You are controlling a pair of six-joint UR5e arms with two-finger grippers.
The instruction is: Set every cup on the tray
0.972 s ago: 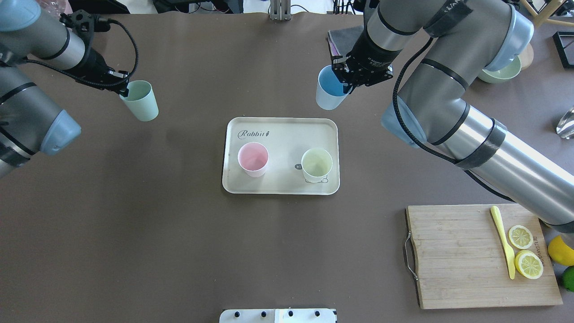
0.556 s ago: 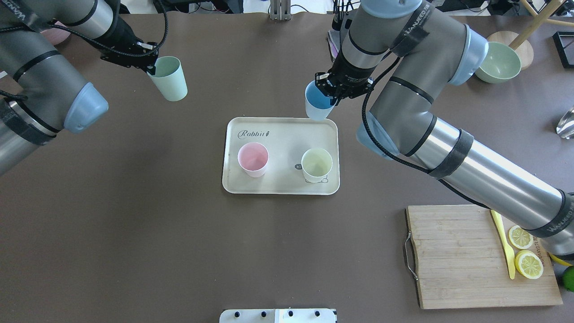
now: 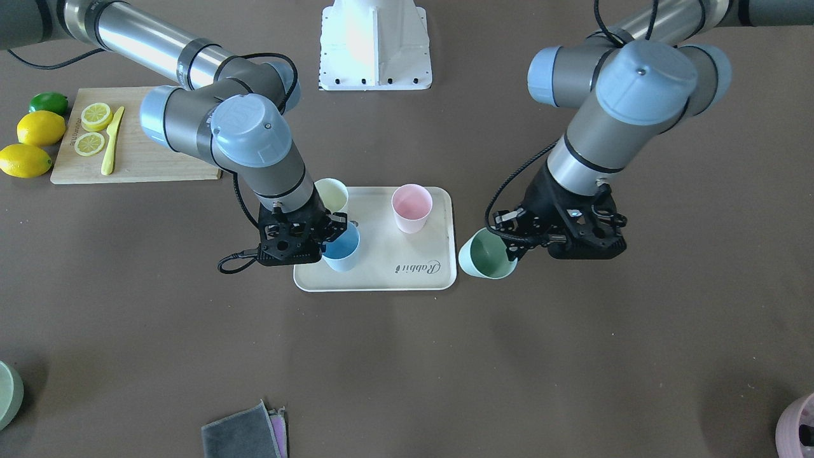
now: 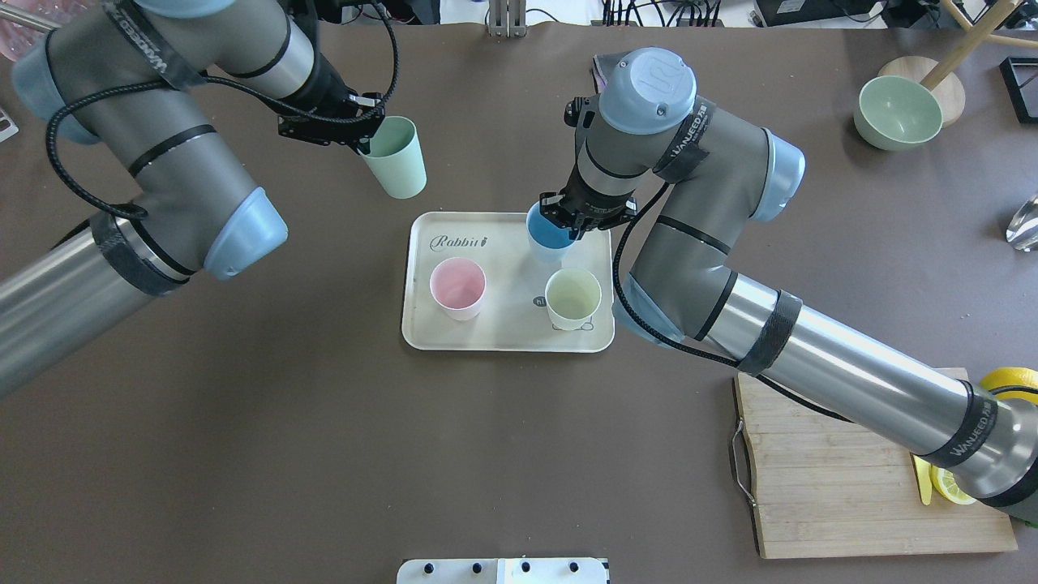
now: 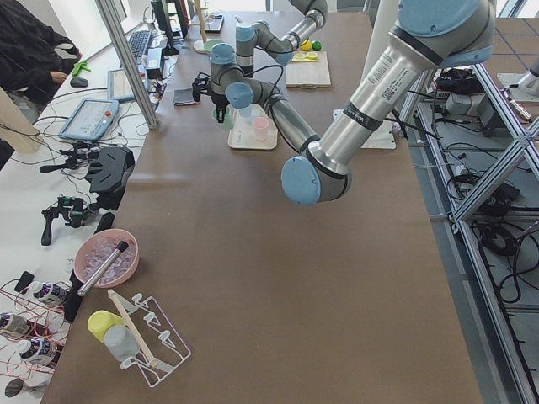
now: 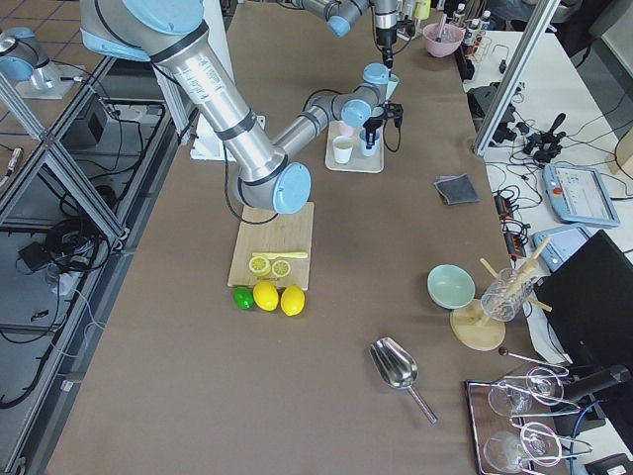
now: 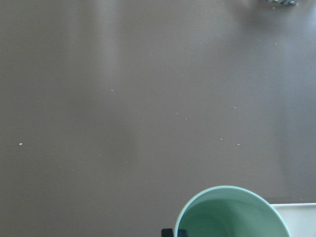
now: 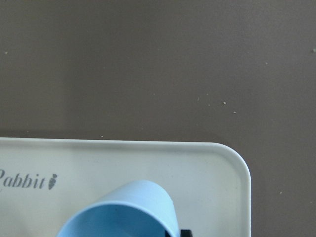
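Blue cup [image 4: 549,235] is clamped by the down-pointed right gripper [image 4: 577,217] over the tray [image 4: 507,349]; mint cup [image 4: 396,158] is clasped by the left gripper [image 4: 366,138], held beside it. Four cups are counted; pink cup [image 4: 458,286] and yellow cup [image 4: 572,298] are stood on the tray.

We see left cup [image 4: 457,288] and right cup [image 4: 572,298] on the tray [image 4: 503,334], third cup [image 4: 549,234] at its one o'clock, fourth cup [image 4: 395,156] outside at eleven.
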